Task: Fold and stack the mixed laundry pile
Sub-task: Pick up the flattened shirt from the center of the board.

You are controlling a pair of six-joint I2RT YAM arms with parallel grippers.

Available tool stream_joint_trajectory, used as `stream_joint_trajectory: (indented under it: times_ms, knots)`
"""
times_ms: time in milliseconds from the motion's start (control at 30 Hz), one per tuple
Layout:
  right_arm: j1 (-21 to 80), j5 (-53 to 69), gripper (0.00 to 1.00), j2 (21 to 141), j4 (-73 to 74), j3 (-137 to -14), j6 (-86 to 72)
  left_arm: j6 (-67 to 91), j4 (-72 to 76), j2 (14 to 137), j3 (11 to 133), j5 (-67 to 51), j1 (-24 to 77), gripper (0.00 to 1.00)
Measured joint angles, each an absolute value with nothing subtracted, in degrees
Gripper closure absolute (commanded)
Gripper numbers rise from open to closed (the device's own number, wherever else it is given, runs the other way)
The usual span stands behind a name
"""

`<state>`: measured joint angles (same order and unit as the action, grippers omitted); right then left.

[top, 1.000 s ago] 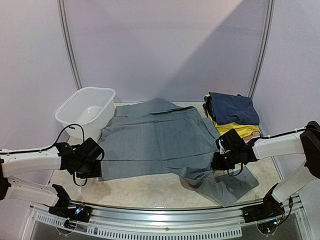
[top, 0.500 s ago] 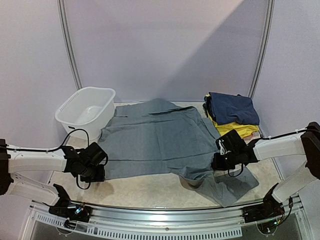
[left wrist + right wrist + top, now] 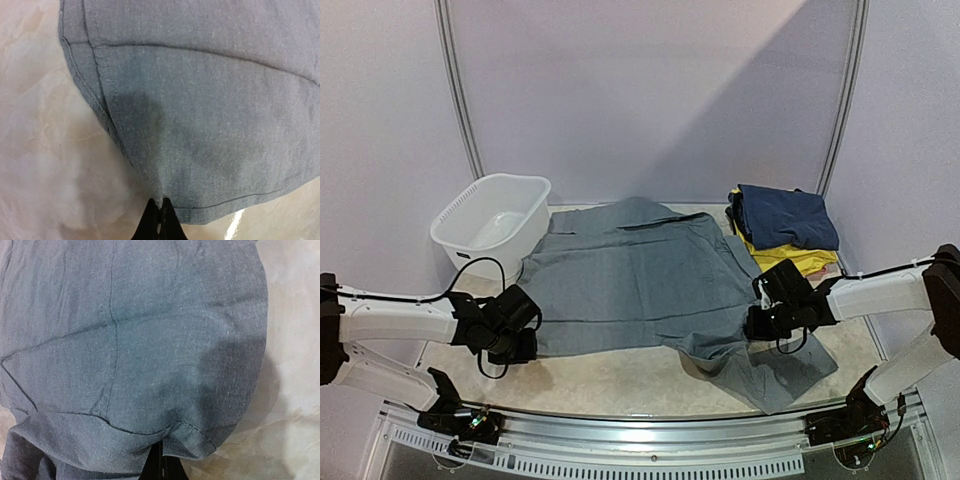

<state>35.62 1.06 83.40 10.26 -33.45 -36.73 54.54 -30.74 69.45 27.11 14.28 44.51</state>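
A pale, marbled tabletop (image 3: 620,375) filled the scene, seen from above, with plain lilac walls behind it. A grey shirt (image 3: 630,280) lay spread flat over most of its middle, reaching from the back edge towards the front. Its near right corner was rumpled and folded over itself, spilling towards the front rail.

A white basin (image 3: 492,225) stood at the back left, its near corner touching the left edge of the shirt. At the back right sat a small stack of folded clothes, just beside the shirt: a navy garment (image 3: 785,215) on top and a yellow garment (image 3: 798,260) under it.

Two white arms reached in low from either side. The left pincer (image 3: 525,345) was at the near left corner of the shirt. In the left wrist view, the pincer (image 3: 160,220) was clenched, its black tips meeting on the stitched hem at that corner, with the cloth lying flat beyond.

The right pincer (image 3: 752,322) was at the right side of the shirt, beside the rumpled part. In the right wrist view, that pincer (image 3: 161,462) was also clenched, grasping a doubled edge of the cloth that bunched over its tips.
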Motion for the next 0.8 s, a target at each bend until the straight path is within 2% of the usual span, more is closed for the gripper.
stream_joint_trajectory:
  times_ms: [200, 567, 800]
  knots:
    - [35.6, -0.7, 1.0, 81.3, 13.6, -33.1, -36.8, 54.6, -35.0, 66.5, 27.7, 14.2, 45.0, 1.0]
    - [35.6, -0.7, 1.0, 70.5, 24.0, -32.7, -37.4, 54.6, -42.0, 63.9, 31.9, 11.9, 45.0, 1.0]
    - [35.6, -0.8, 1.0, 63.5, 31.0, -36.8, -37.4, 52.8, -47.4, 62.6, 38.0, 11.6, 45.1, 1.0]
